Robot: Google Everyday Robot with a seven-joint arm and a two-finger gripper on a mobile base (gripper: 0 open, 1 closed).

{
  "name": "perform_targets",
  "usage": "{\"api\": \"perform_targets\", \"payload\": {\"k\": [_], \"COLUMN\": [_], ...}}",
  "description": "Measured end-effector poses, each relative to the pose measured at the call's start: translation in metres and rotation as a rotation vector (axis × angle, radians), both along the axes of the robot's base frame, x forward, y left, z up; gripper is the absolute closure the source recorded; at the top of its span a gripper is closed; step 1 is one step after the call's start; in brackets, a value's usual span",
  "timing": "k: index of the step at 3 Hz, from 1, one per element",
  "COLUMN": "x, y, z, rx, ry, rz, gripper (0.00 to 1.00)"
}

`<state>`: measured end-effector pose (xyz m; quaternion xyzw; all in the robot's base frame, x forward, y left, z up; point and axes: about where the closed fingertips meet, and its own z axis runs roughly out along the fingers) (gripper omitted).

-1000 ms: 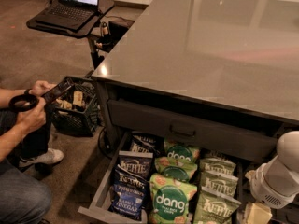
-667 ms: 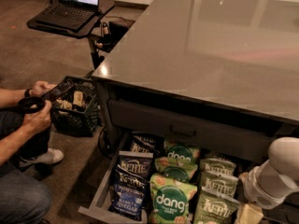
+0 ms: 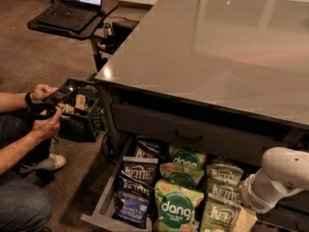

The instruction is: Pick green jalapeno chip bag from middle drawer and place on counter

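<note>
The middle drawer (image 3: 103,205) is pulled open below the grey counter (image 3: 217,47). It holds blue Kettle bags (image 3: 131,187) on the left, green Dang bags (image 3: 175,208) in the middle, and green jalapeno Kettle chip bags (image 3: 221,193) stacked on the right. My white arm (image 3: 277,175) reaches in from the lower right. My gripper (image 3: 245,218) is at the bottom edge, just over the right side of the nearest green jalapeno bag (image 3: 215,218). It is mostly hidden by the wrist.
A closed drawer front with a handle (image 3: 189,134) sits above the open one. A person (image 3: 29,144) sits on the floor at left holding a controller. A black crate (image 3: 83,114) stands by the counter corner. A laptop (image 3: 75,6) rests on a stand behind.
My arm has moved left and down, bringing the gripper closer over the green jalapeno bags at the right of the drawer. The bags have not moved.
</note>
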<state>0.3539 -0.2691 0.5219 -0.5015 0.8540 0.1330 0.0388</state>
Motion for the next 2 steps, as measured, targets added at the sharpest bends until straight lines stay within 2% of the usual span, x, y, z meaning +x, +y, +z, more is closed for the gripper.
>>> {"api": "perform_targets", "payload": {"k": [2], "x": [0.012], "y": [0.0], "z": [-0.044], "rx": [0.035], "ry": [0.047], "rz": [-0.047], "gripper": [0.13]}}
